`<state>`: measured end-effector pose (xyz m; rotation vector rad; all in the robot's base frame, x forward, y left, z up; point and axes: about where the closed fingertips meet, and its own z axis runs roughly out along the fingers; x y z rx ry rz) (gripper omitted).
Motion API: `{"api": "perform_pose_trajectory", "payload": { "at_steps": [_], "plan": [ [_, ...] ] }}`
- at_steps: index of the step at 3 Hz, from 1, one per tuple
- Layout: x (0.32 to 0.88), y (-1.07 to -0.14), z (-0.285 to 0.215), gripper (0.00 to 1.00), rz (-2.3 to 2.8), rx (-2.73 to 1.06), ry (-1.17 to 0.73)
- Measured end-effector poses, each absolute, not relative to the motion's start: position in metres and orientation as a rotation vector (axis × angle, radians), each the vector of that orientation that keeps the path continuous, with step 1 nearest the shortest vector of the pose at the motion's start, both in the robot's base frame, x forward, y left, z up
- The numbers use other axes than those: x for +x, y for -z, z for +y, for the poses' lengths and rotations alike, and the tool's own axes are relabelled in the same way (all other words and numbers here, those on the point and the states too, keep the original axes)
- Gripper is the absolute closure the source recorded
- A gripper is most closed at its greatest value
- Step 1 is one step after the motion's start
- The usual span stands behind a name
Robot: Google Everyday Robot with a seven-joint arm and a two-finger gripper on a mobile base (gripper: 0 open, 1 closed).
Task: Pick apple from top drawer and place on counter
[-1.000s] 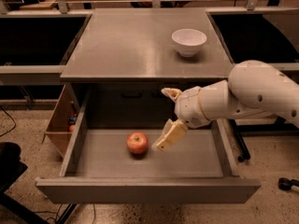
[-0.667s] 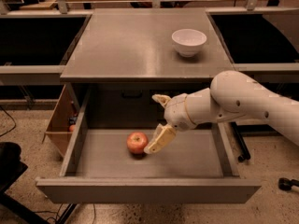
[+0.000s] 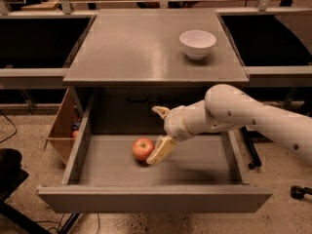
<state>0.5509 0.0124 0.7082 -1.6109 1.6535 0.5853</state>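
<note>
The red apple (image 3: 142, 149) lies on the floor of the pulled-out grey top drawer (image 3: 195, 167), left of its middle. My gripper (image 3: 159, 131) reaches into the drawer from the right and is open. Its near finger (image 3: 161, 150) rests right beside the apple's right side. The far finger (image 3: 161, 112) is farther back, above the drawer floor and clear of the apple. The grey counter (image 3: 136, 48) lies above the drawer, with nothing of mine on it.
A white bowl (image 3: 197, 43) stands on the counter at the back right. Dark side shelves flank the cabinet at left (image 3: 34, 38) and right (image 3: 273, 38). A wooden box (image 3: 62, 128) stands on the floor left of the drawer. The drawer's front panel (image 3: 153, 200) is nearest the camera.
My gripper has moved left across the drawer toward the apple, and its near finger now sits against the apple's right side. The apple has not moved.
</note>
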Motion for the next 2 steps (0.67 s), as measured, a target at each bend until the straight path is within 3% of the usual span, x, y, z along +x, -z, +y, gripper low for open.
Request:
{"api": "perform_pose_trajectory", "payload": {
  "at_steps": [2],
  "plan": [
    [0.561, -0.656, 0.013, 0.00, 1.645, -1.664, -0.605]
  ]
}}
